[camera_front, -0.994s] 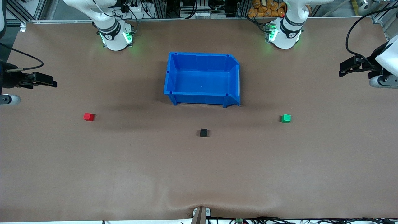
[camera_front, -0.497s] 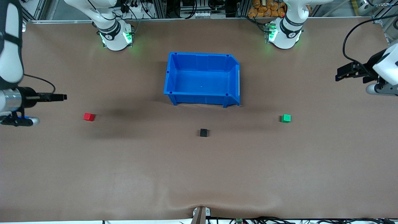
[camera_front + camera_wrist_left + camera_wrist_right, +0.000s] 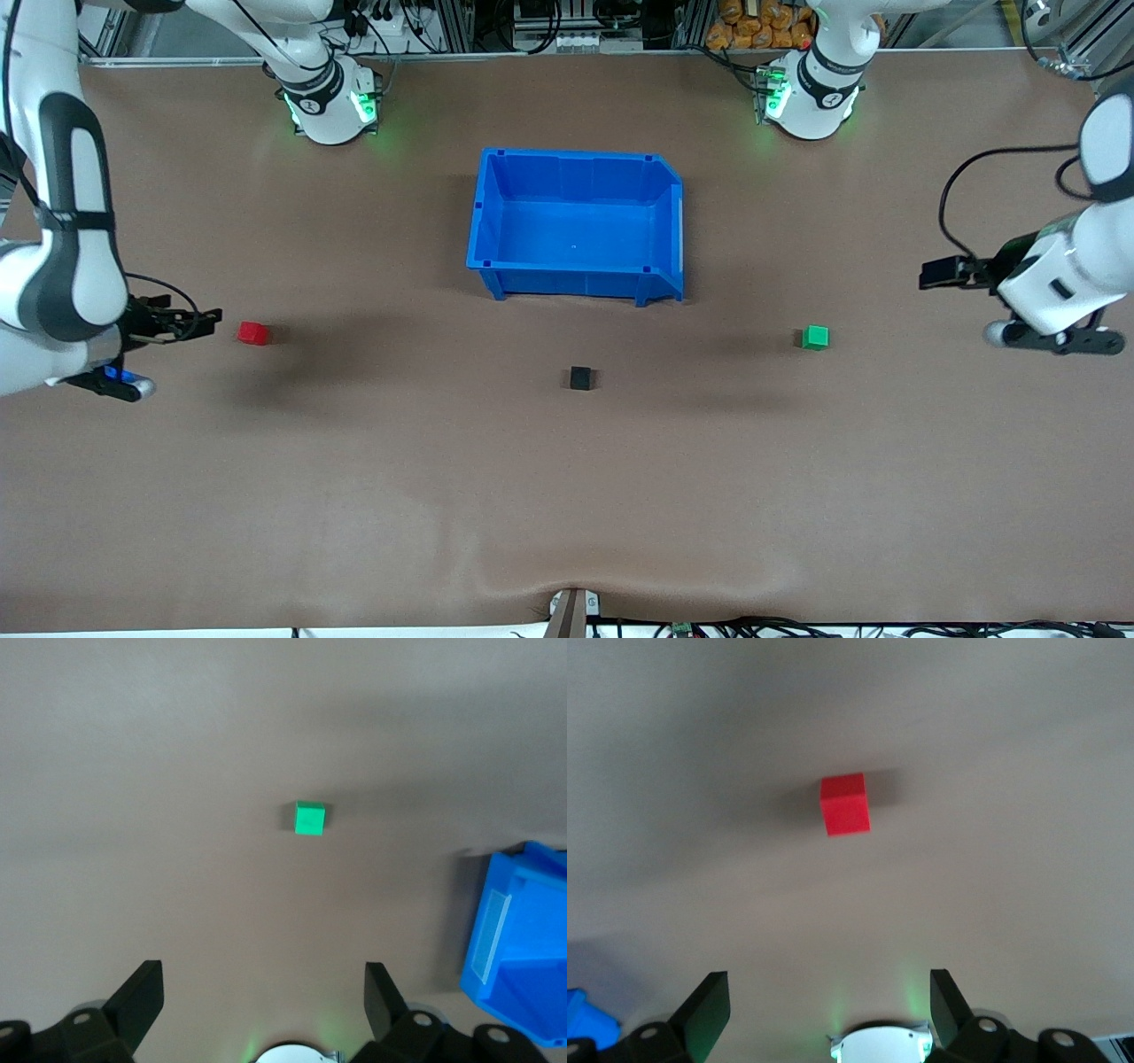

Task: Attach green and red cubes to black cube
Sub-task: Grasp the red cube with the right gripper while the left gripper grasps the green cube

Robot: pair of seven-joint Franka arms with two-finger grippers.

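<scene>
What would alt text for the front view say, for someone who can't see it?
A black cube sits alone mid-table, with a red cube toward the right arm's end and a green cube toward the left arm's end, none touching. An open right pincer is coming down toward the red cube; the open left pincer is over bare table. A blue bin lies farther back.

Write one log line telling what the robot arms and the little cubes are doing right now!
left end effector: open, high above table | right end effector: open, coming down toward red cube | black cube: alone on table, nothing attached
</scene>
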